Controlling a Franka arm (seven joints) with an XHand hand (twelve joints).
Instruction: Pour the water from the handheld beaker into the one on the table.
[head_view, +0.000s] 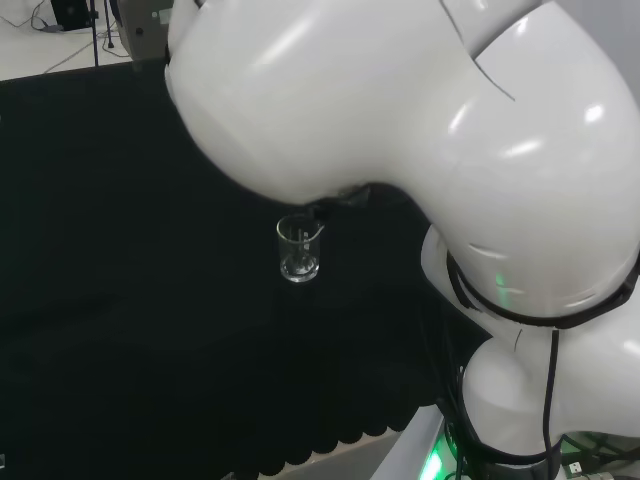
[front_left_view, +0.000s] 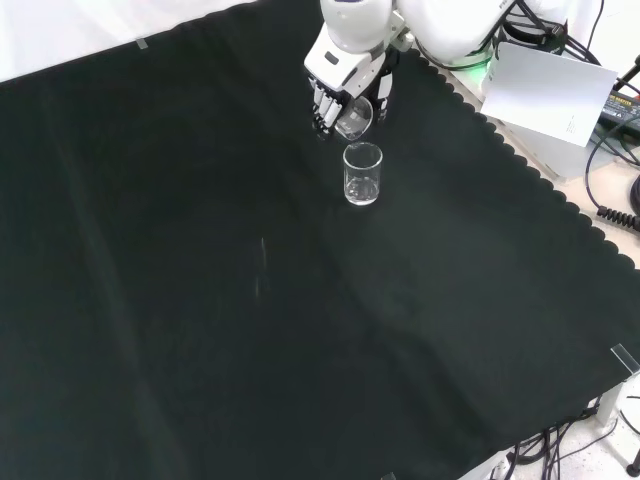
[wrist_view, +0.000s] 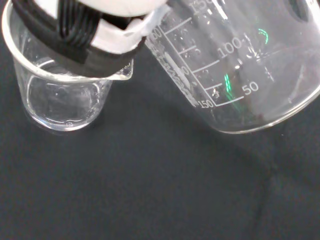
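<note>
Black cloth (front_left_view: 200, 300) | robot hand (front_left_view: 335, 85) grips tilted beaker (front_left_view: 354, 118) | head: standing beaker (head_view: 299, 249)

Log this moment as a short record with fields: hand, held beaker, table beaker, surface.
hand: the hand is curled round the held beaker
held beaker: the held beaker is clear glass, tilted, its mouth toward the table beaker
table beaker: the table beaker stands upright on the cloth just below the held one in the front view; water level hard to tell
surface: black cloth over the bench
</note>
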